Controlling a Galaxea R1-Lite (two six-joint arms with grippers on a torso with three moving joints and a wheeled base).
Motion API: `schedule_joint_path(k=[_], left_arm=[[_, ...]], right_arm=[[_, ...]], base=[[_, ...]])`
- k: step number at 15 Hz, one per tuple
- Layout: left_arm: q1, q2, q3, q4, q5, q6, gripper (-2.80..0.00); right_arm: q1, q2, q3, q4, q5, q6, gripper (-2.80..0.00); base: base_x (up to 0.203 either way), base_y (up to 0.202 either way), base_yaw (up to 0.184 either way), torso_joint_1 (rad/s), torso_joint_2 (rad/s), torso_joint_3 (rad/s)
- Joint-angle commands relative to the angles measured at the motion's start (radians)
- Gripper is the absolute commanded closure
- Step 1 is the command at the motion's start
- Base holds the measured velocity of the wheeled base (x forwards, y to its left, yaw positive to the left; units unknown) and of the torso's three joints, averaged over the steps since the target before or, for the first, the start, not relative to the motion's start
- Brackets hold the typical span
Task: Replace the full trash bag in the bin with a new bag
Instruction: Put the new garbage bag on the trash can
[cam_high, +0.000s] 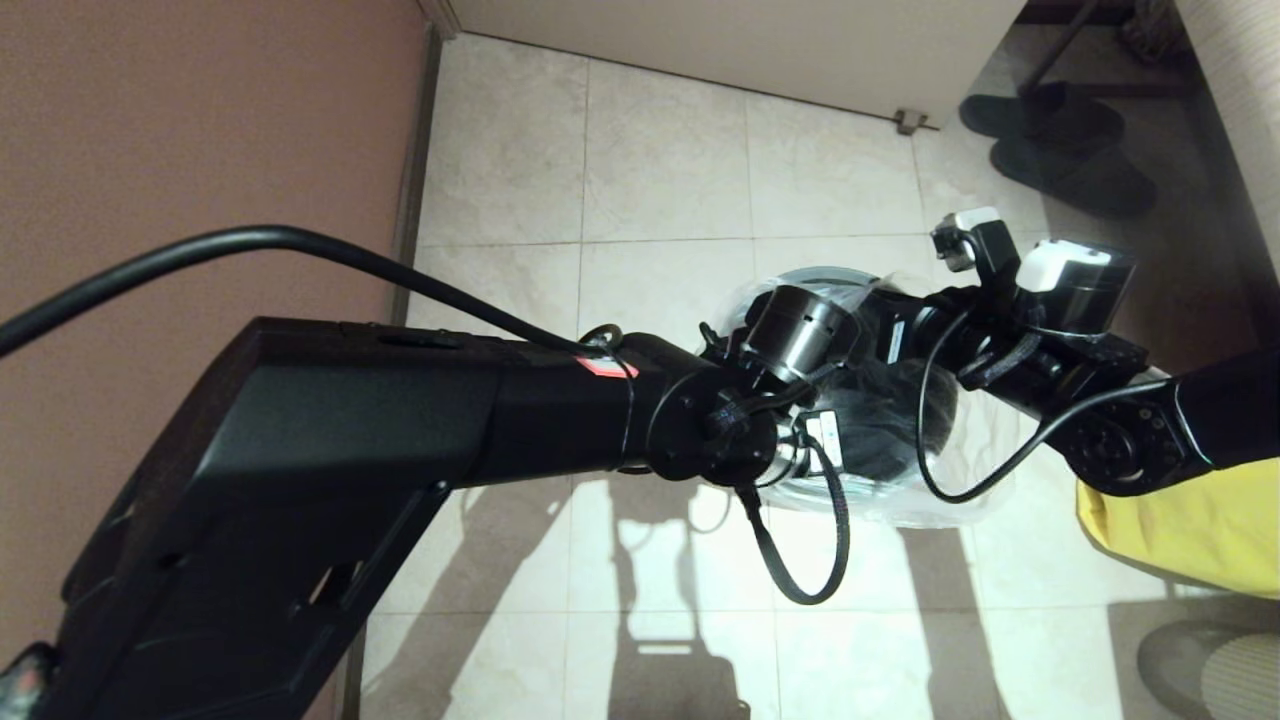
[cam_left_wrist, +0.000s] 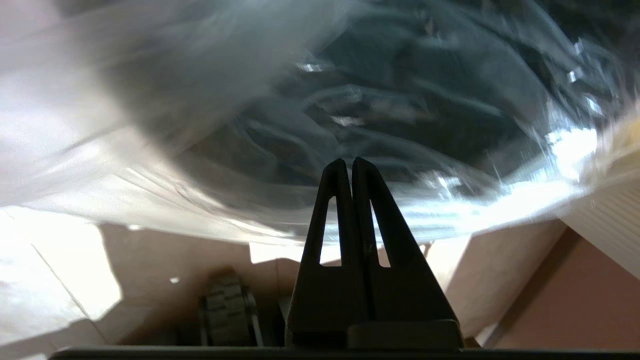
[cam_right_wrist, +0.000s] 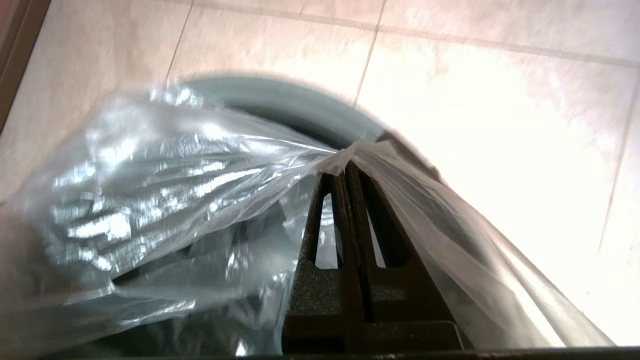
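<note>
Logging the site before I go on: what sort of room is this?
Probably a home, near a doorway: tiled floor, dark slippers by a door, and the bin with the new bag pinched in the right gripper.

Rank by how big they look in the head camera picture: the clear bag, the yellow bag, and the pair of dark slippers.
1. The clear bag, draped over the bin.
2 and 3. The yellow bag and the dark slippers look alike; the yellow bag is cut off at the edge, so I won't rank them.
</note>
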Motion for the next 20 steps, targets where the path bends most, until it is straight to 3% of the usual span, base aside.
schedule_joint_path(k=[1,11,14,20], left_arm=[[-0.006,0.000,0.007,0.003,0.002,-0.012,0.00],[-0.022,-0.010,0.008,0.005,0.000,-0.012,0.00],[-0.022,-0.008,0.008,0.003,-0.001,-0.013,0.00],[-0.020,-0.008,0.022,0.000,-0.016,-0.024,0.00]], right_arm=[[-0.002,0.025,-0.042,-0.002,-0.002,-0.001,0.00],[-0.056,0.114,-0.232,0.055,-0.030,0.004,0.00],[-0.059,0.096,-0.231,0.065,-0.030,0.046,0.00],[-0.072,0.107,-0.214,0.068,-0.030,0.048,0.00]], base=[[0.000,0.000,0.000,0.000,0.00,0.000],[0.000,0.000,0.000,0.000,0.00,0.000],[0.000,0.000,0.000,0.000,0.00,0.000],[0.000,0.000,0.000,0.000,0.00,0.000]])
